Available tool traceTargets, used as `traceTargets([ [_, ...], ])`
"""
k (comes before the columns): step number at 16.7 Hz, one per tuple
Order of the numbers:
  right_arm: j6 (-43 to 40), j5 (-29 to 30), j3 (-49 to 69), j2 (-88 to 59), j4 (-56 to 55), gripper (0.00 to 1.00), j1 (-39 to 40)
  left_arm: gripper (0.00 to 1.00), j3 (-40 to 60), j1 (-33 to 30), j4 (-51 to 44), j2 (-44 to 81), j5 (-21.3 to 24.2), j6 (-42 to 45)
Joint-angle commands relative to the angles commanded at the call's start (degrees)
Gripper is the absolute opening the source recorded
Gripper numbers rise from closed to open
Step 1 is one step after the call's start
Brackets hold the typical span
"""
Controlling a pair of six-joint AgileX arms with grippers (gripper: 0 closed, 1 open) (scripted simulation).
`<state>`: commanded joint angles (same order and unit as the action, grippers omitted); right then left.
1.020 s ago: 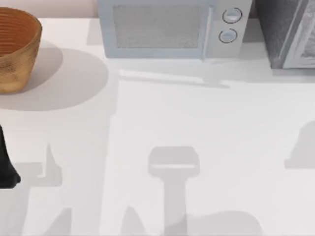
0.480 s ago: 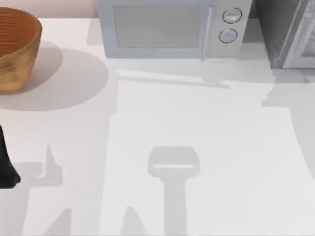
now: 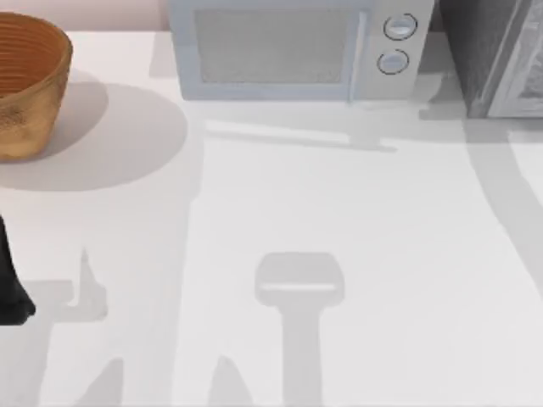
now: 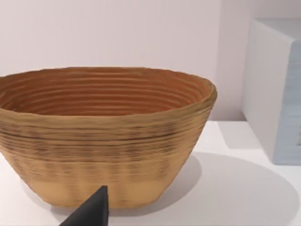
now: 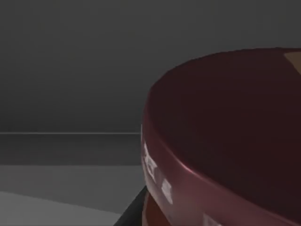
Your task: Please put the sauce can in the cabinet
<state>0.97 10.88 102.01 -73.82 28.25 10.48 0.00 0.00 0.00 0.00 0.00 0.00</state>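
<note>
The sauce can [image 5: 225,141] looms very close in the right wrist view, its dark red-brown round top tilted toward the camera. My right gripper is shut on it, and one dark finger [image 5: 135,211] rests against its side. Behind the can are dark grey walls and a lighter grey floor. The cabinet [image 3: 492,59] stands at the table's far right corner, with a speckled dark grey side and a lighter framed panel. My left arm [image 3: 10,288] is parked at the table's left edge.
A pale microwave [image 3: 288,51] with two round knobs stands at the back centre, just left of the cabinet. A woven brown basket [image 3: 25,85] sits at the back left, and the left wrist view faces the basket [image 4: 103,141]. Arm shadows cross the white table [image 3: 339,212].
The shadow on the table's right side has slid back toward the cabinet and stretched into a long band. My left arm has not moved.
</note>
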Motion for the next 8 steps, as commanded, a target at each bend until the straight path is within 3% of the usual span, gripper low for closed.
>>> traceTargets([
  [8,0.08,0.46,4.64,-3.52,1.31,0.0,0.32,1.0,0.0,0.0,0.0,0.0,0.0,0.0],
])
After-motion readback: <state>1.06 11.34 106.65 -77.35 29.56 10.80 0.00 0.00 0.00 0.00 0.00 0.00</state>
